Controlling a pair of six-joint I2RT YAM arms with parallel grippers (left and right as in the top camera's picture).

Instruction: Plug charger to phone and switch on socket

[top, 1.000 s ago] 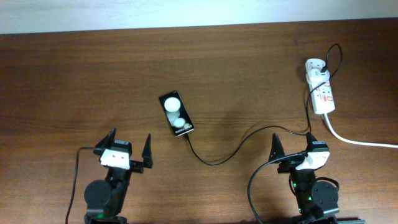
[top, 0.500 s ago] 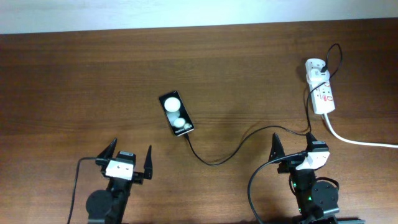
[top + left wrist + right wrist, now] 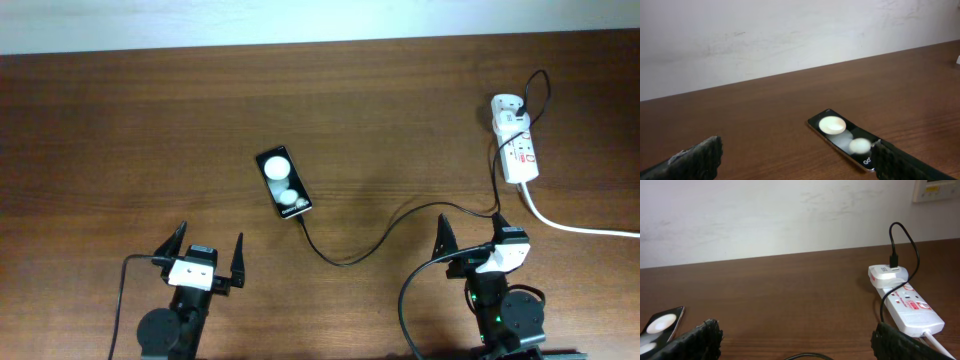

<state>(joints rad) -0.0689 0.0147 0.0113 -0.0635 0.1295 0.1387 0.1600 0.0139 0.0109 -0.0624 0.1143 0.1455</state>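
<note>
Dark brown wood runs the whole width of the table (image 3: 120,120), with a pale wall (image 3: 790,30) behind its far edge. Both arms sit back at the near edge. The left gripper (image 3: 205,250) has its fingers spread wide apart with nothing between them, and the right gripper (image 3: 470,232) is spread just as wide and is empty too.

Far right lies the socket (image 3: 519,150), its long axis running near to far. A white adapter (image 3: 508,108) is plugged in at its far end. A thick white cord (image 3: 570,225) leaves its near end and heads off to the right. Its red switch marks are too small for me to read.

The phone (image 3: 284,184) lies flat near the middle of the table, well apart from both grippers. Its long axis is tilted from far left to near right, and the lettered end points near right.

The charger (image 3: 380,235) loops from the adapter, passes just beyond the right gripper and curves left across the wood. Its plug tip (image 3: 301,221) meets the phone's near-right end. I cannot tell whether it is fully seated.
</note>
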